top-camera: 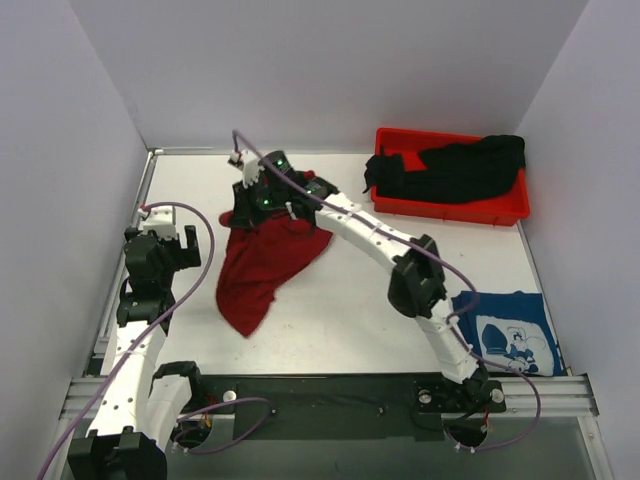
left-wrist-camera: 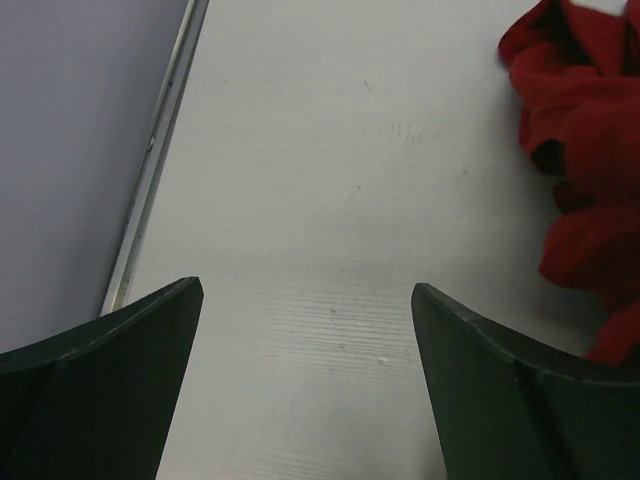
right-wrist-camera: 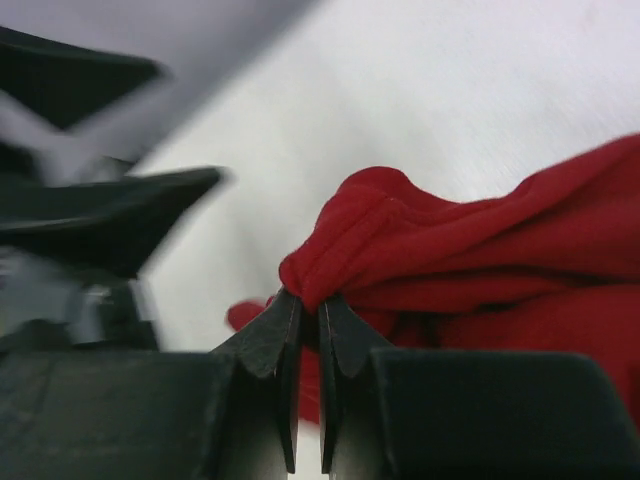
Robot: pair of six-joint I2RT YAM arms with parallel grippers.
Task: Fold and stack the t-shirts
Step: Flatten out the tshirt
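Your right gripper (right-wrist-camera: 310, 304) pinches the dark red t-shirt (top-camera: 260, 270) at its twelve o'clock edge, probably to spread it flat; your left gripper (left-wrist-camera: 305, 292) hangs wide open, empty.

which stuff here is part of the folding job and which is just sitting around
Job: dark red t-shirt, pinched in the right gripper; black t-shirt; blue t-shirt.
Lying about: red tray, holding the black one.

The right gripper (right-wrist-camera: 309, 310) has its two black fingers pressed together on a rolled hem of the dark red soft cloth t-shirt (right-wrist-camera: 480, 250). The shirt's bunched folds spread away to the right. Beyond it lies the white matt table top (right-wrist-camera: 450, 90). At the left is a blurred black shape (right-wrist-camera: 110, 215), too smeared to identify.
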